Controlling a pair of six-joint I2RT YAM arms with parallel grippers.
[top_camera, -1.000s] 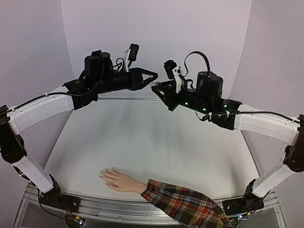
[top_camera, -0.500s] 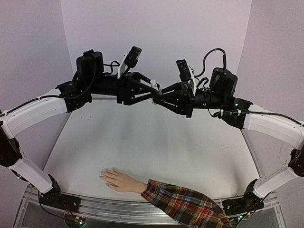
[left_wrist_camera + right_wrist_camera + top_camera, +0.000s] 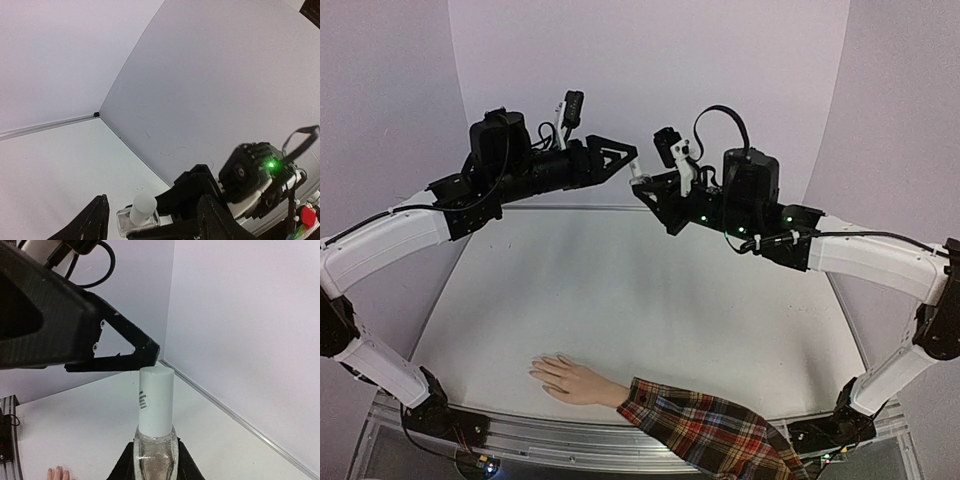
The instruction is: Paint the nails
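Seeing the beige mannequin hand point(image 3: 578, 382) lying palm down at the near edge of the table point(image 3: 620, 290), fingers pointing left, with the red plaid sleeve point(image 3: 705, 432) running off toward the right arm's base. Making out the nails point(image 3: 538, 371) only as tiny pale tips on those fingers, well apart from both grippers.

Looking farther back, above the table's far half, and finding both arms stretched inward, grippers nearly meeting in the air. Pinching with the right gripper point(image 3: 155, 470): clamping the clear glass body of a small bottle point(image 3: 155, 455) between its fingers, with the white cap point(image 3: 156, 400) sticking out past them toward the left gripper point(image 3: 154, 212). Spreading wide on the left: gaping, holding nothing, with the cap showing between its two fingers in the left wrist view. Noticing one left fingertip point(image 3: 150, 351) sitting just beside the cap's top edge, and not managing to tell whether touching or apart.

Ending at the pale walls point(image 3: 650, 80) behind.
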